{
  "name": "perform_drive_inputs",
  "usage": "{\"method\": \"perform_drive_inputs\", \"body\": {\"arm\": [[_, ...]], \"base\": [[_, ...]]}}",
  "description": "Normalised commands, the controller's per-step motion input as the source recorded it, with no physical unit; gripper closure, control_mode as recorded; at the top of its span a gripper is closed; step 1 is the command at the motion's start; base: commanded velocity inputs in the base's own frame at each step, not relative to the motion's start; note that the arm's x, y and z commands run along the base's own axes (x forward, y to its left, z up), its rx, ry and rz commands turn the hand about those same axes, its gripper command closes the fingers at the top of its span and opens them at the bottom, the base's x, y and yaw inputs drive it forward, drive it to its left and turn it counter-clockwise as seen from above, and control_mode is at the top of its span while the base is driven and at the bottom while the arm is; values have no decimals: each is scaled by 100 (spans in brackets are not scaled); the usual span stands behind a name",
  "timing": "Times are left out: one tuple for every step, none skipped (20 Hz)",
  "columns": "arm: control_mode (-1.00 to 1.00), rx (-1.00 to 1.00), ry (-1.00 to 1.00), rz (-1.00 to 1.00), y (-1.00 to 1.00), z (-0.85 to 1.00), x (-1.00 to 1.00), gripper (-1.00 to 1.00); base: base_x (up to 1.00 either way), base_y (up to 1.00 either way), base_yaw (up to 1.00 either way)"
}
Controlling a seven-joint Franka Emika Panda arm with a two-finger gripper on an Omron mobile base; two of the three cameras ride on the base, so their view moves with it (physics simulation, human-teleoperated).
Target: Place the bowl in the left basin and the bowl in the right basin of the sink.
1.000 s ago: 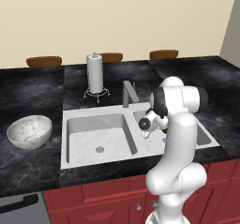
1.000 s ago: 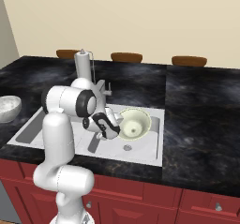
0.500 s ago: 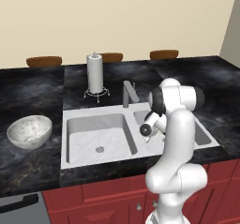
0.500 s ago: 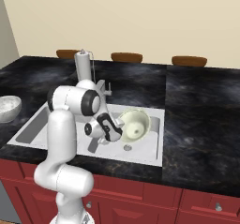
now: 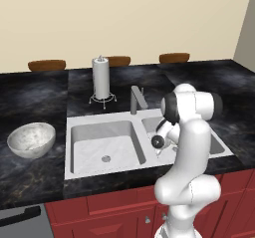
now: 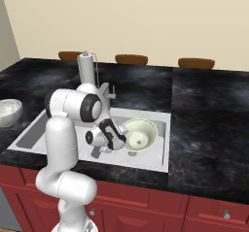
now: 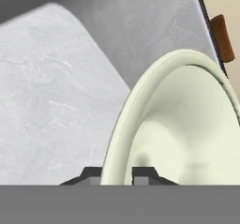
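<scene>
- Black marbled counter carries the white-grey sink; a paper towel holder stands behind it.
- Gripper is clamped on the rim of the pale green bowl; fingers sit either side of the rim.
- Bowl is tipped on edge over the right basin, its opening facing up and toward the arm's base.
- Judgement: release lies directly below.
- Speckled grey bowl rests on the counter, left of the left basin, well apart from the gripper.
</scene>
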Motion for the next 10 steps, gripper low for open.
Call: {"method": "perform_drive_inputs", "body": {"arm": [[-100, 1, 0, 0, -26, 0, -1, 100], [-100, 0, 0, 0, -40, 0, 0, 100], [-100, 0, 0, 0, -56, 0, 0, 100], [-100, 0, 0, 0, -61, 0, 4, 100], [-100, 0, 0, 0, -69, 0, 2, 100], [-100, 0, 0, 0, -69, 0, 4, 100], [-100, 1, 0, 0, -73, 0, 0, 100], [-100, 1, 0, 0, -73, 0, 0, 100], [-100, 2, 0, 0, -73, 0, 0, 100], [-100, 5, 0, 0, -70, 0, 2, 100]], "base": [[0, 0, 0], [0, 0, 0], [0, 0, 0], [0, 0, 0], [0, 0, 0], [0, 0, 0], [0, 0, 0], [0, 0, 0], [0, 0, 0], [0, 0, 0]]}}
